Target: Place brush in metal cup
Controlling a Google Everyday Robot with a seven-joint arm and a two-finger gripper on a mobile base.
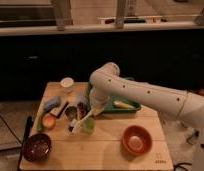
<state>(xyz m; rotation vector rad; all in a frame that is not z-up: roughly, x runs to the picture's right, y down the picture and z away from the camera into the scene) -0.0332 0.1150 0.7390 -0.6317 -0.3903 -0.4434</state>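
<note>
Claw (96, 107) clenched on the upper end of the brush (81, 121), low over the wooden counter (102, 150) at the left edge of the green tray (126, 106). Handle slanting down-left past the translucent green cup (88, 126), lower tip just beside the metal cup (71, 113), not inside. Around them: white cup (67, 84), orange bowl (136, 140), dark bowl (36, 146). Bristle head hard to make out.
</note>
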